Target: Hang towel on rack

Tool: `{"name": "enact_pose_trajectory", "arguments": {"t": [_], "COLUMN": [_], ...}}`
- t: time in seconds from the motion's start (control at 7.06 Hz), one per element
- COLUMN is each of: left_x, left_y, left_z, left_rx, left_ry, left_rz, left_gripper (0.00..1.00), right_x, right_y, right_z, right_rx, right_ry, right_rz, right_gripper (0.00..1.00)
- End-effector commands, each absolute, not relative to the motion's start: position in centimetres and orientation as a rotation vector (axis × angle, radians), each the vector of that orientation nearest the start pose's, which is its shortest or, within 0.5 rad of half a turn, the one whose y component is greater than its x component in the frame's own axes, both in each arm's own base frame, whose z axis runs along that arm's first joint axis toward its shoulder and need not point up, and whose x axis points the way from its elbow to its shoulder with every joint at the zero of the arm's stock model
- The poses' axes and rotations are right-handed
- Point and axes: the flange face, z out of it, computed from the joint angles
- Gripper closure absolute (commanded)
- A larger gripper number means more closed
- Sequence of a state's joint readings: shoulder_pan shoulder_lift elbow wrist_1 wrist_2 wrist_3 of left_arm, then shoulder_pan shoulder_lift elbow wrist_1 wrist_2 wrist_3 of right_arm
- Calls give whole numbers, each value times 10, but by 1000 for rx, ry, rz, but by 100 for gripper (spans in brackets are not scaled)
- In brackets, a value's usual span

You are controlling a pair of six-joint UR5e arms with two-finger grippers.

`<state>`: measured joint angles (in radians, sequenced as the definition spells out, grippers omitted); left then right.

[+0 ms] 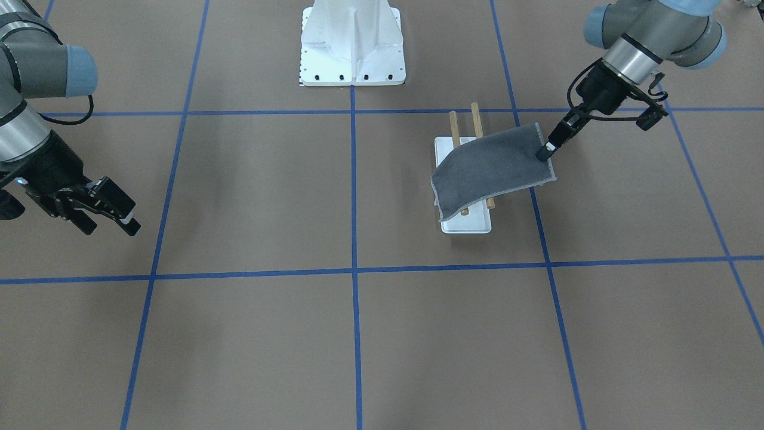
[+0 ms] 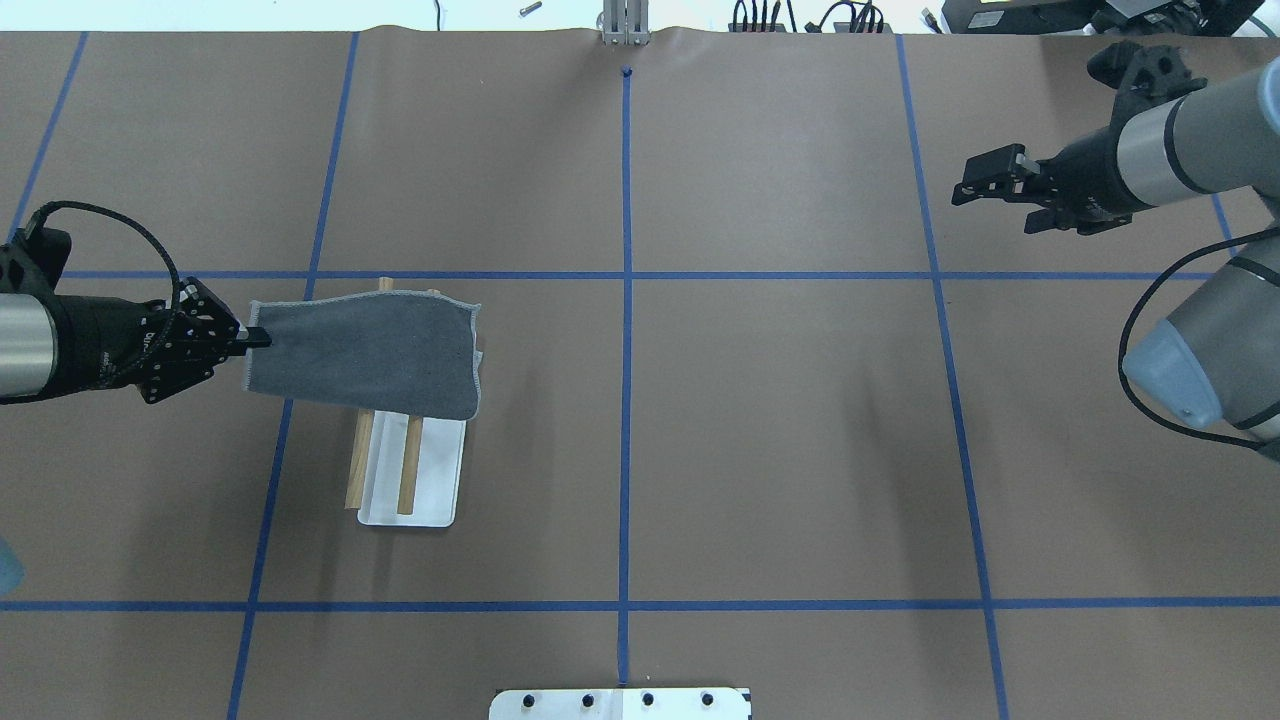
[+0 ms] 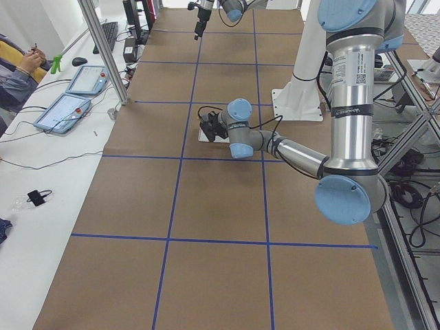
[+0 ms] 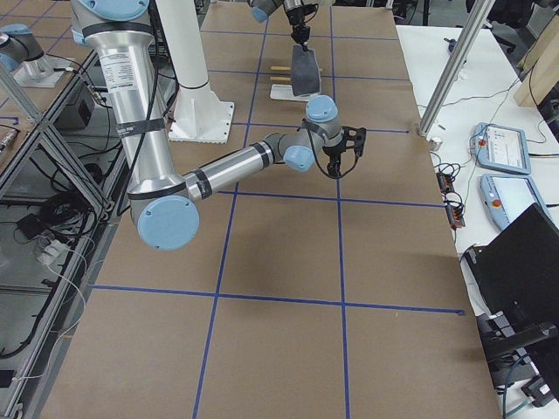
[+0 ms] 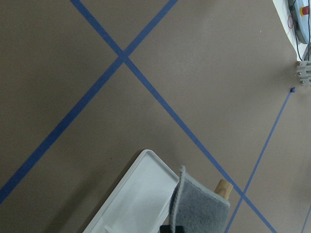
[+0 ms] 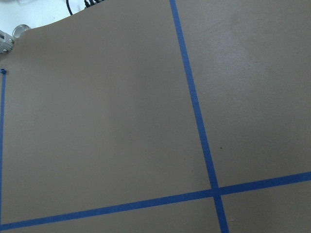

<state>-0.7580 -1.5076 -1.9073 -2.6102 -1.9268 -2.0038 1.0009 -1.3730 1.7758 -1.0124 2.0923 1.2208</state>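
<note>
The dark grey towel with pale edging lies spread over the far ends of the rack's two wooden dowels. The rack's white base sits on the table under it. My left gripper is shut on the towel's edge nearest the arm and holds that edge up above the table. In the front view the towel drapes across the rack with the gripper pinching its edge. The left wrist view shows the towel, a dowel tip and the base. My right gripper is open and empty, far off.
A big white bolted pedestal stands at the robot's side of the table. Blue tape lines cross the brown table cover. Operators' tablets lie on the white bench beyond the table's far edge.
</note>
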Motion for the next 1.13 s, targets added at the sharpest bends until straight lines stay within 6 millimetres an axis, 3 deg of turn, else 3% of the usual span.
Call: {"name": "enact_pose_trajectory", "arguments": {"t": [0.0, 0.14, 0.28, 0.57, 0.71, 0.85, 0.99], "left_x": [271, 264, 239, 172, 139, 107, 76], "left_y": [-393, -397, -407, -420, -426, -429, -434], "left_z": [426, 440, 460, 523, 548, 567, 589], "left_rx": [-95, -87, 44, 325, 417, 470, 482], "left_ry": [1333, 1306, 1253, 1036, 897, 783, 695], "left_rz": [-795, -819, -733, -463, -316, -192, -102], "left_gripper": [2, 2, 2, 2, 2, 2, 2], "right_x": [-230, -224, -216, -172, -150, -107, -63], "right_y": [-527, -524, -522, -524, -522, -519, -515], "right_z": [402, 414, 434, 495, 515, 537, 576], "right_rx": [220, 215, 239, 291, 293, 273, 264], "right_ry": [-1020, -1002, -960, -848, -826, -847, -842], "right_rz": [335, 332, 269, 147, 113, 92, 45], "right_gripper": [0, 0, 0, 0, 0, 0, 0]}}
